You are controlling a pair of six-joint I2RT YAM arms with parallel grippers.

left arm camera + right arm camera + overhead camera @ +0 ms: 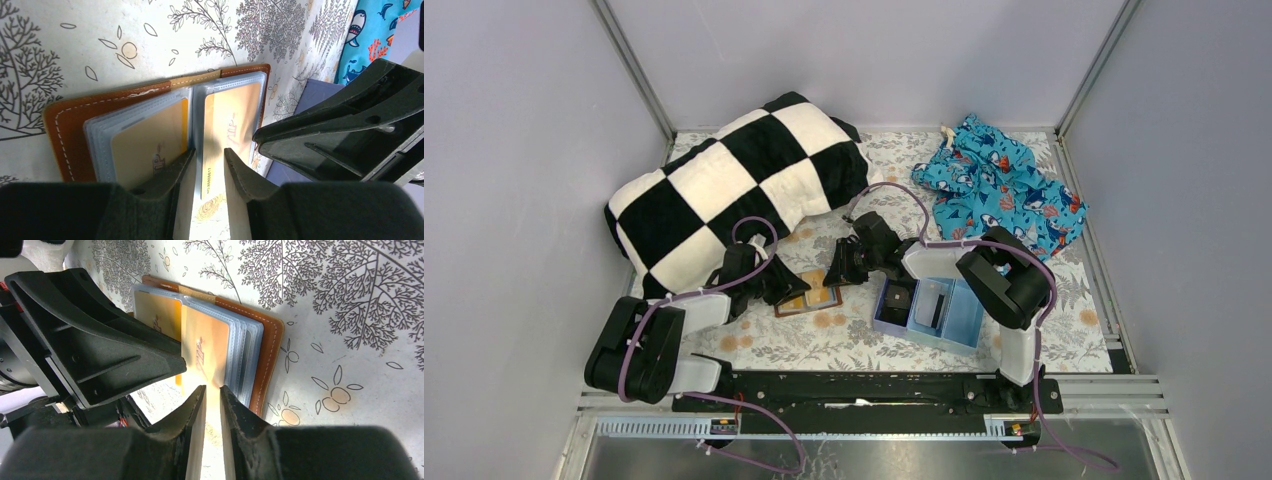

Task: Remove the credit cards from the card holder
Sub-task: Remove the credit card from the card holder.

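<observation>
The card holder (808,299) lies open on the patterned cloth, brown leather with clear sleeves, and also shows in the left wrist view (65,130) and the right wrist view (270,350). An orange-gold credit card (216,165) sticks partly out of one sleeve, and a second orange-gold card (145,145) sits in the other page. My left gripper (210,157) has its jaws a narrow gap apart, straddling the protruding card's edge. My right gripper (212,389) has its jaws a narrower gap apart at the edge of a sleeve page (205,350). A pale card (930,299) lies in the tray.
A light blue three-compartment tray (964,318) stands right of the card holder, with a black blocky item (896,303) in it. A black-and-white checked cushion (734,185) lies at the back left. A blue patterned cloth (1009,185) lies at the back right. The two grippers are close together over the card holder.
</observation>
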